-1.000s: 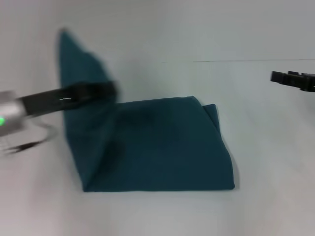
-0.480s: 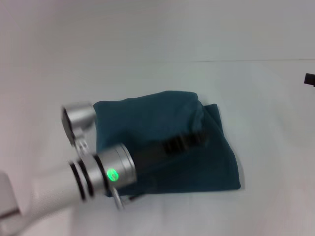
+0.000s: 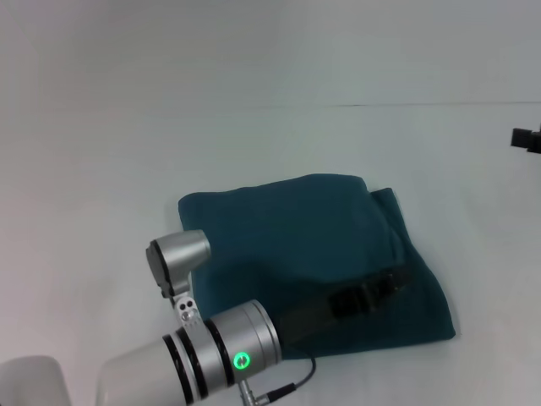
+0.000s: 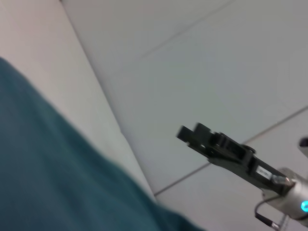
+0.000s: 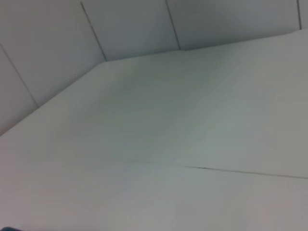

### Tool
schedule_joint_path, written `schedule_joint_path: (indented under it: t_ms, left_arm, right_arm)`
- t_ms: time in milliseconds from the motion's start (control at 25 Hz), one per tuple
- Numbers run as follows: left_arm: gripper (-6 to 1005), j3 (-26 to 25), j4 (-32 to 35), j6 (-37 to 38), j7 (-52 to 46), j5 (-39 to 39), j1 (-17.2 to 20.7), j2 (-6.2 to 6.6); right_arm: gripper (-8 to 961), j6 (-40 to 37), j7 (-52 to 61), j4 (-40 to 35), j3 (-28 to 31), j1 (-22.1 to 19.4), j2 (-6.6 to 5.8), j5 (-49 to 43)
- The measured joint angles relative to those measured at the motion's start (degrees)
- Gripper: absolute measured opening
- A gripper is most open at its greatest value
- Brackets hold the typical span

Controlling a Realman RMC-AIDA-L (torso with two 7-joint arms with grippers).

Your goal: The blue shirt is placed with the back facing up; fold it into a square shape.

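The blue shirt (image 3: pixel 296 245) lies folded into a rough square on the white table (image 3: pixel 101 169), plain side up, with a lower layer showing along its right edge. My left arm reaches across its front. The left gripper (image 3: pixel 390 281) is held above the shirt's right part, its dark fingers (image 3: pixel 359 298) close together on the folded-over layer. The left wrist view shows a patch of the blue shirt (image 4: pixel 53 183). My right gripper (image 3: pixel 526 138) hangs far off at the right edge, away from the cloth. The left wrist view also catches the right gripper (image 4: pixel 185 133) farther off.
The white table (image 5: pixel 192 120) spreads on all sides of the shirt, with a thin seam line (image 3: pixel 423 105) running across its far part. Pale wall panels (image 5: pixel 120 24) stand behind it.
My left gripper has swung the raised left flap over to the right and still holds its edge up above the shirt. The right gripper has drawn back to the right.
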Motion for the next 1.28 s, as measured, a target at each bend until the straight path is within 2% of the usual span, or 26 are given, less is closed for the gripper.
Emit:
schedule_joint_path:
  t_ms: [80,240,400,520,840,1080,1280]
  left_arm:
    - [41,-1.4,-0.4,0.0,0.8,1.9,-0.1,-0.01]
    - [140,-2.6,0.0,0.7,0.2,3.3,0.3,-0.01]
    - [239,-2.5,2.5,4.6,-2.1,5.2,0.7,0.00]
    - [357,-2.5,4.9,7.9,-3.8,6.4,1.3,0.22]
    - [716,-2.4,19.1,15.4,-9.9,6.5,6.4,0.46]
    - [924,-0.9,30.8,21.4,-11.4,6.5,10.0,0.70]
    - [919,4.6,40.9,23.9,-11.4,6.6,13.0,0.95]
  right_arm:
    - [725,0.1,0.2,0.0,-0.8,0.1,0.21,0.0]
    - [727,0.4,0.6,0.5,-1.7,0.4,0.33,-0.1]
    - [730,0.7,1.3,1.2,-2.0,0.7,0.33,-0.1]
    - [729,0.8,2.2,1.9,-2.4,1.0,0.33,-0.1]
    - [727,1.0,5.8,6.4,-4.6,3.3,0.42,-0.1]
    - [725,0.6,9.2,9.1,-6.8,4.4,0.85,-0.1]
    - [723,-0.8,12.7,10.2,-8.6,4.4,1.14,-0.1]
